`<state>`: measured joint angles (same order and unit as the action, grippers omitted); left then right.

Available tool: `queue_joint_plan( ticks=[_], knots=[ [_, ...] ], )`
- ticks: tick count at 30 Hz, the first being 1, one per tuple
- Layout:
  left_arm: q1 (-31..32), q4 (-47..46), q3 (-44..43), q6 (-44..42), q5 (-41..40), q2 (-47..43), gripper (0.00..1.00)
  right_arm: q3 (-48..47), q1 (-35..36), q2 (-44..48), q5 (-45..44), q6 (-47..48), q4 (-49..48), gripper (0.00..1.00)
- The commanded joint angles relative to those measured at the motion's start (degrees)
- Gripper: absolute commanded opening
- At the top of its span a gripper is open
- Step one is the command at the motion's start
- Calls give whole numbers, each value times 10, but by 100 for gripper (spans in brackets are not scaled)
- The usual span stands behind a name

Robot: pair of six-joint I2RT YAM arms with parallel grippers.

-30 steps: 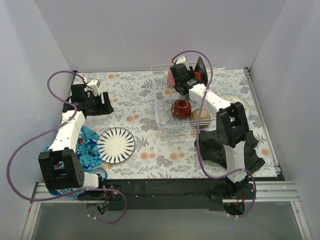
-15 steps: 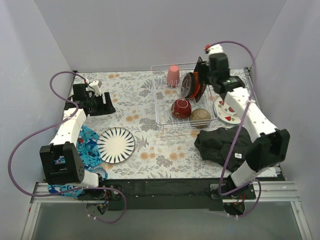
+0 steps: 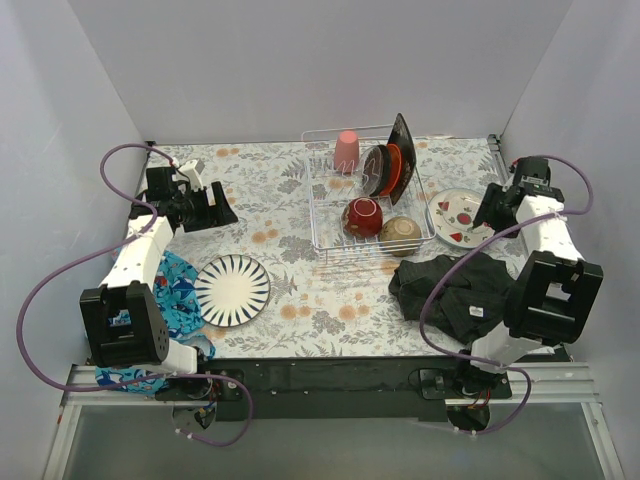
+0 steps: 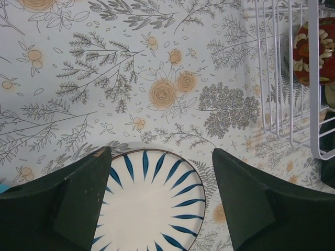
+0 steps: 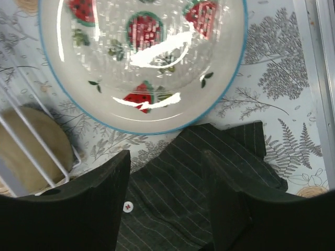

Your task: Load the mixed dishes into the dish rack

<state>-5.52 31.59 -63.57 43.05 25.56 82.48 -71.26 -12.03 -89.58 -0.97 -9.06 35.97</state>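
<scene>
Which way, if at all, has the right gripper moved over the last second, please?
Yes. The right gripper swung right, from over the dish rack by the upright plates to beside the white plate with red marks.

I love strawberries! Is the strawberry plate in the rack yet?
Out. The strawberry plate lies flat on the table beside the dish rack.
</scene>
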Motion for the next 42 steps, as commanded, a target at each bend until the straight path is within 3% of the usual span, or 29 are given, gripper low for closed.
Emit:
queue_joint_plan(
  ticks=[1, 26, 29, 30, 33, 37, 42],
  knots=[
    [0, -8, 8, 9, 27, -1, 77, 6, -53, -21, 66, -17, -6, 59],
    [-1, 2, 10, -2, 19, 22, 77, -127, -79, -226, 49, -54, -63, 44],
    [0, 5, 6, -5, 19, 26, 77, -138, -78, -241, 55, -54, -67, 33],
    [0, 6, 4, -5, 17, 27, 77, -141, -78, -243, 58, -54, -67, 21],
    [0, 6, 0, -5, 17, 29, 77, -152, -75, -238, 76, -54, -63, 1],
    [0, 0, -3, 0, 17, 30, 77, -167, -66, -170, 70, -82, -33, 1],
    [-1, -14, -14, 7, 28, 36, 77, -199, -12, -88, -50, -59, -31, 1]
  ],
)
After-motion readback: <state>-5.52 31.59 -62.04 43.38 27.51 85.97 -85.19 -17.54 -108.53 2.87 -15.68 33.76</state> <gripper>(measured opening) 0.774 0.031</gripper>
